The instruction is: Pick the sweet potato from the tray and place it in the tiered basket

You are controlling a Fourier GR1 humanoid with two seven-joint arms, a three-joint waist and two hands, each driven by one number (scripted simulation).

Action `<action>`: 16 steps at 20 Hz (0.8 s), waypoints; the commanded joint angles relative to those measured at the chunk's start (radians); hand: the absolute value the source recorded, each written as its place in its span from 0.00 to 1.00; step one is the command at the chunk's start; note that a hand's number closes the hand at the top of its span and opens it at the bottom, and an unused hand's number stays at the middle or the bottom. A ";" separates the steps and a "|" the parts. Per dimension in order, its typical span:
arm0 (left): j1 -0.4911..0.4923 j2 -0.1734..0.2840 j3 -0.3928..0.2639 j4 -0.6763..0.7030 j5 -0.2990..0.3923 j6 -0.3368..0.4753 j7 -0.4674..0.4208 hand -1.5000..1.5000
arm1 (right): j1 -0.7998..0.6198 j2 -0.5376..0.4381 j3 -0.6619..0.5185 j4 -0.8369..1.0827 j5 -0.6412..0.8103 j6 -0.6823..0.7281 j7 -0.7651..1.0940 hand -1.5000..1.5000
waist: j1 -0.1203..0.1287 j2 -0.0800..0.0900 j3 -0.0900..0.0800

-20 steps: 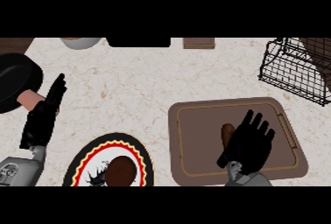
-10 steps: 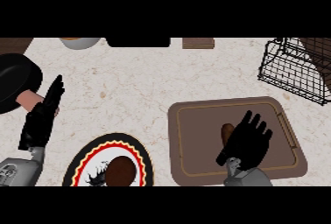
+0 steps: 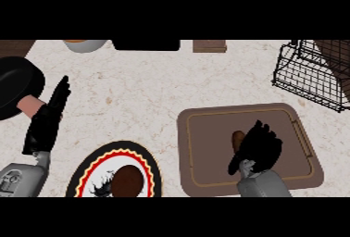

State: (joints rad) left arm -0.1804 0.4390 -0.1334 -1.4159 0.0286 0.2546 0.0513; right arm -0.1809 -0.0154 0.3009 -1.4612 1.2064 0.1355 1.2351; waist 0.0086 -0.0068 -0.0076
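Observation:
A brown sweet potato [image 3: 238, 138] lies on the brown tray [image 3: 205, 162] at the lower right. My right hand [image 3: 258, 149] hovers over it with fingers bent downward, hiding most of the potato; only its left end shows. I cannot see whether the fingers touch it. The black wire tiered basket [image 3: 311, 76] stands at the upper right, beyond the tray. My left hand [image 3: 46, 121] rests open at the left, fingers straight and pointing up the counter.
A black plate with a red and yellow rim [image 3: 116, 173] holds a dark brown item near the front. A black pan [image 3: 15, 90] sits at the far left. A bowl [image 3: 85, 45], a dark block and a small wooden box line the back edge.
My right hand's fingers have curled down over the sweet potato, covering more of it. The left hand has stayed where it was.

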 commanded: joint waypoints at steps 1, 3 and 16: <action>0.031 -0.047 -0.033 -0.018 -0.031 0.033 -0.010 0.50 | -0.023 0.015 0.012 0.092 -0.092 0.024 0.217 1.00 | 0.010 0.009 0.008; 0.019 -0.016 -0.006 -0.033 -0.016 0.004 0.010 0.50 | -0.013 0.015 0.070 0.131 -0.080 0.055 0.148 1.00 | 0.009 0.008 0.008; 0.011 -0.068 -0.033 -0.029 -0.060 0.007 0.019 0.50 | -0.295 0.014 -0.044 0.227 -0.239 -0.049 -0.041 1.00 | 0.030 0.016 0.009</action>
State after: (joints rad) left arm -0.1686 0.3980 -0.1369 -1.4269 -0.0049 0.2462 0.0524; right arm -0.3114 -0.0335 0.3262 -1.3540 1.0771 0.1558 1.1543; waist 0.0141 -0.0090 -0.0141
